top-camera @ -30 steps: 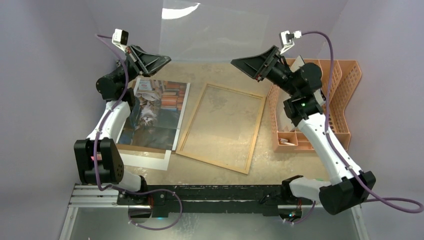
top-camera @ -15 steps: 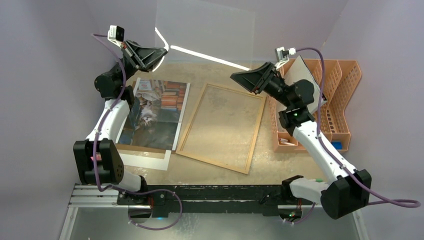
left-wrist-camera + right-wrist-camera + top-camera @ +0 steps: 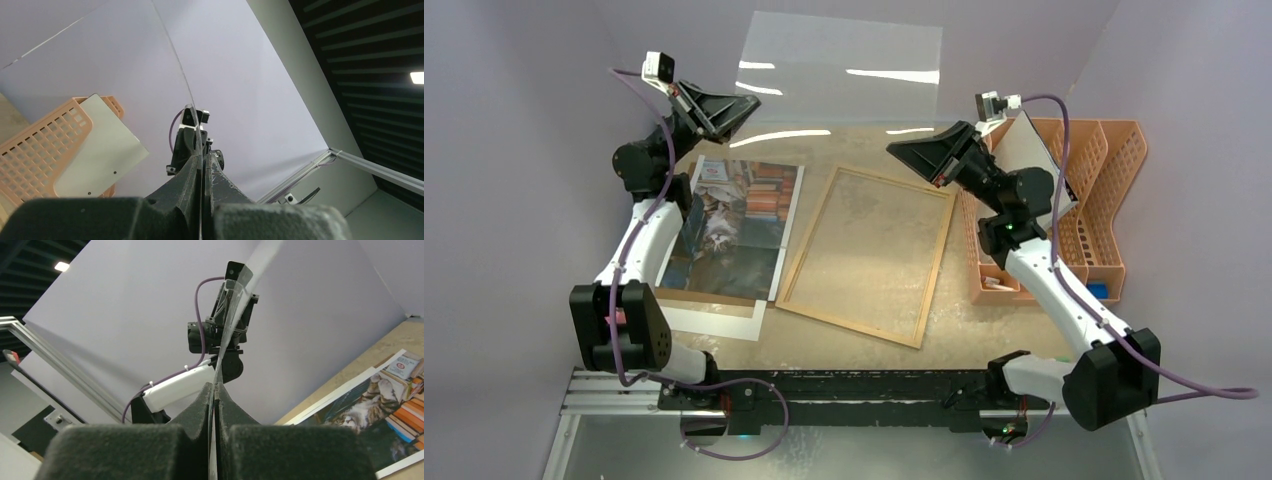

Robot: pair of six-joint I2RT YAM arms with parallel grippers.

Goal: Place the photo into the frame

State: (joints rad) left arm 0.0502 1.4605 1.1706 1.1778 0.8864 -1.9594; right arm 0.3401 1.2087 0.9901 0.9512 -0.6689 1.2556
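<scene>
Fingers of the left gripper [image 3: 750, 103] and the right gripper [image 3: 892, 150] are closed on opposite side edges of a clear pane [image 3: 844, 70]. In the top external view the pane is held raised beyond the far end of the frame [image 3: 869, 255]. The photo [image 3: 739, 225] lies flat just left of the frame, its right edge close to the frame's left rail. The long axes of both run far to near, roughly parallel. An orange rack [image 3: 1114, 200] stands to the right of the frame. The left arm is the nearer one to the photo.

Left wrist view: both fingers meet on the thin pane edge with no visible gap. Neither photo nor frame is in view.

Right wrist view: the fingers pinch the pane likewise. The photo [image 3: 395, 425] lies flat, well below the fingertips.

Judgement: neither gripper is free, so the pane must be put down before the photo can be moved rightward into the frame.
</scene>
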